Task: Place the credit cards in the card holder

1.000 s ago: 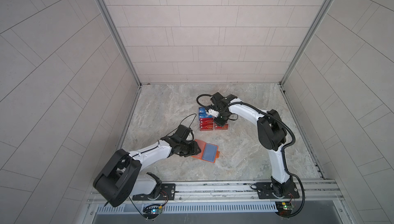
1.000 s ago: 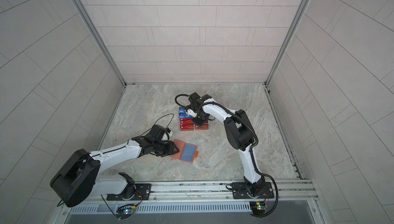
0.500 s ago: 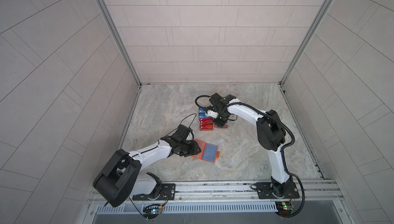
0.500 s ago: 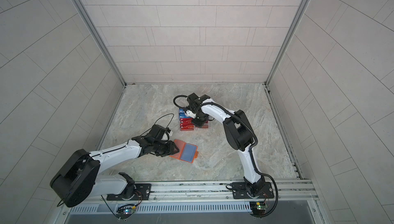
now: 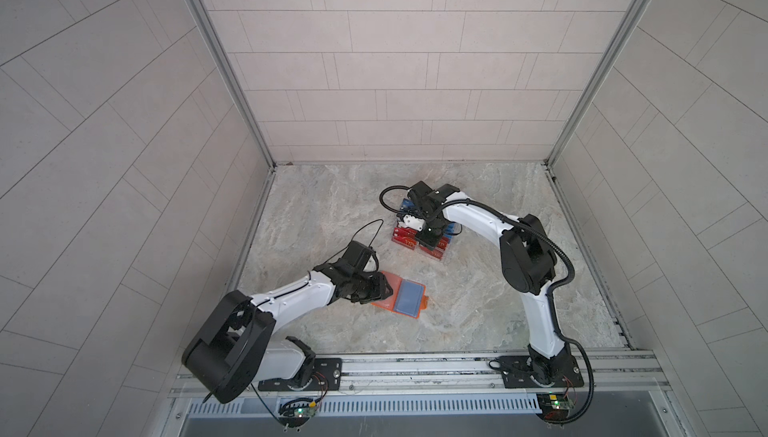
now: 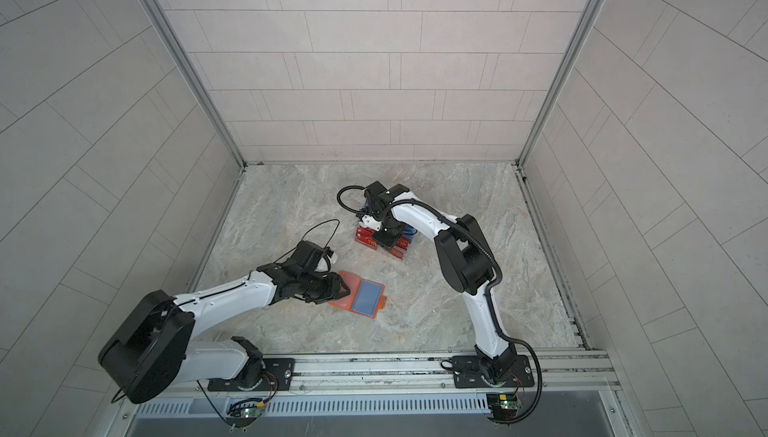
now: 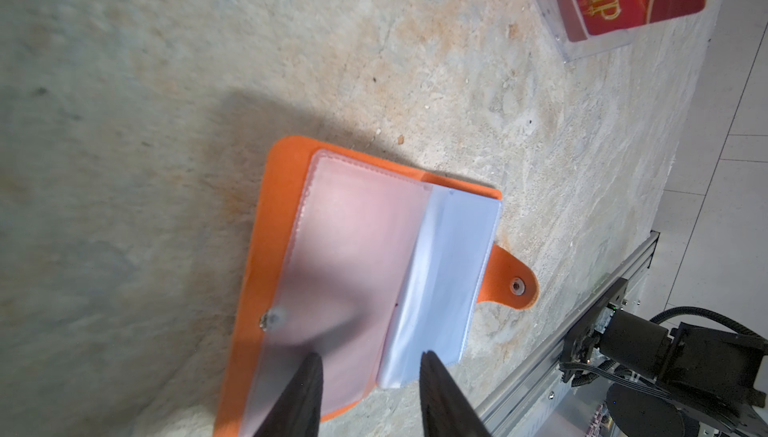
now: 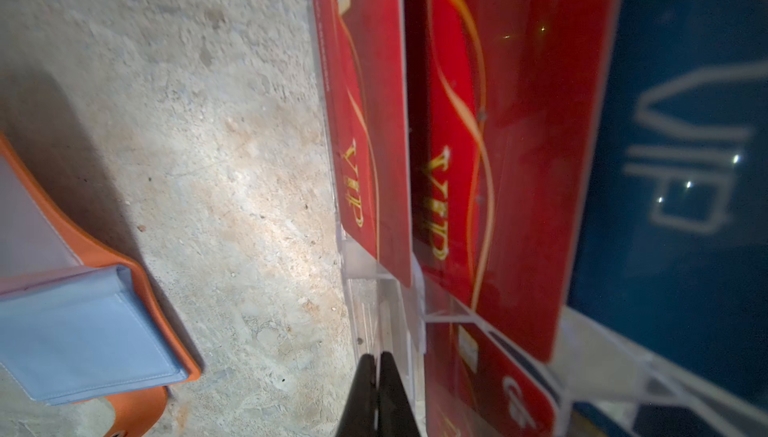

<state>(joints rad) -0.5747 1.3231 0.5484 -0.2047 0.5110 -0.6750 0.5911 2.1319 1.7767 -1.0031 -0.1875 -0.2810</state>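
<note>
My top views look steeply down from high over the rail, sharing the whole table. Wrist cams sit close; both catch holder and rack.

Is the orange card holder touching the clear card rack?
Apart: the right wrist view shows bare table between the card holder and the rack.

card holder, orange: 1. clear rack: 1. red cards: at least 3. blue cards: at least 1, full count unclear. robot arms: 2.
</note>
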